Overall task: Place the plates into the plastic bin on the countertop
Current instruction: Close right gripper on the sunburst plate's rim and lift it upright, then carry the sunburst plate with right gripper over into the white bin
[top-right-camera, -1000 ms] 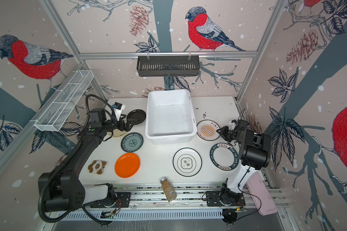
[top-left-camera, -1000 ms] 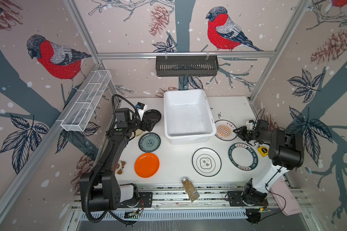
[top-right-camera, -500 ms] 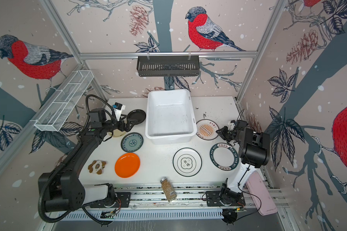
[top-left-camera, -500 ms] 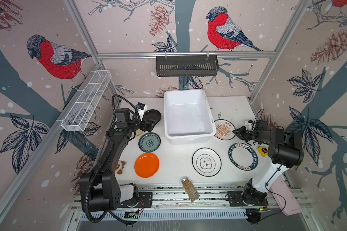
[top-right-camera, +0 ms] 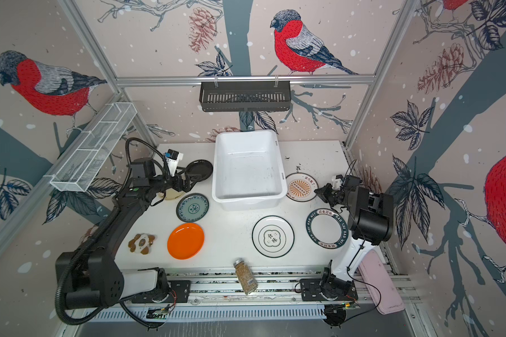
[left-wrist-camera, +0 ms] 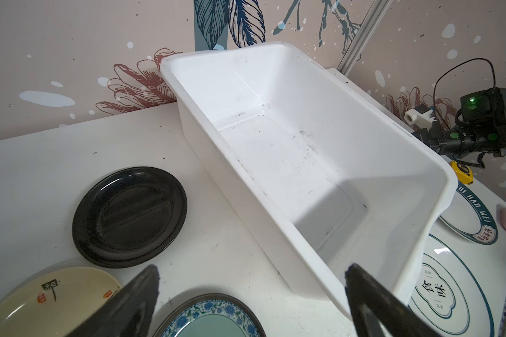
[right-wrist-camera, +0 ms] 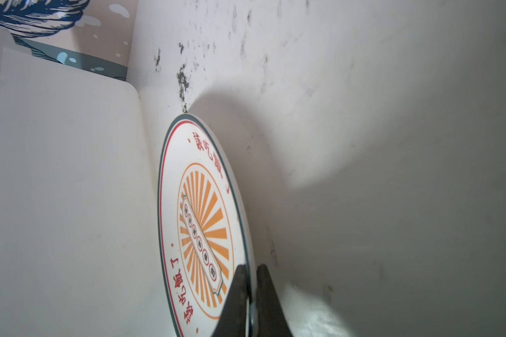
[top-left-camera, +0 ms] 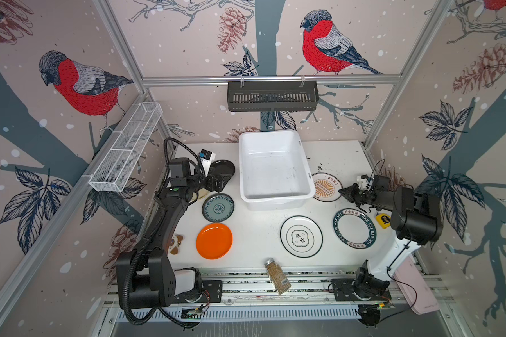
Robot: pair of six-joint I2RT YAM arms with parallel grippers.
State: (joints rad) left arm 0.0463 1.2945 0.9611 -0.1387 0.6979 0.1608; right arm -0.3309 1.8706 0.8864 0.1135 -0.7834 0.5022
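The white plastic bin (top-left-camera: 275, 166) stands at the back middle of the countertop (top-left-camera: 254, 230) with nothing in it. My right gripper (right-wrist-camera: 250, 270) is shut on the rim of the orange-sunburst plate (top-left-camera: 326, 186), which is beside the bin's right wall. My left gripper (left-wrist-camera: 253, 271) hangs open above the countertop between the black plate (top-left-camera: 225, 167) and the teal-patterned plate (top-left-camera: 218, 207). The cream plate (left-wrist-camera: 41, 309) lies partly under that arm. The orange plate (top-left-camera: 214, 240), the black-rimmed emblem plate (top-left-camera: 301, 236) and the lettered-rim plate (top-left-camera: 354, 228) lie in front.
A spice jar (top-left-camera: 277, 275) lies at the front edge. A yellow tape measure (top-left-camera: 382, 219) sits under the right arm and a brown-and-white trinket (top-left-camera: 176, 243) by the left arm. A black slotted basket (top-left-camera: 272, 95) and a white wire mesh tray (top-left-camera: 126, 151) hang on the walls.
The right gripper's jaws have closed onto the sunburst plate's rim. Both arms have stayed almost where they were, and the left gripper stays open.
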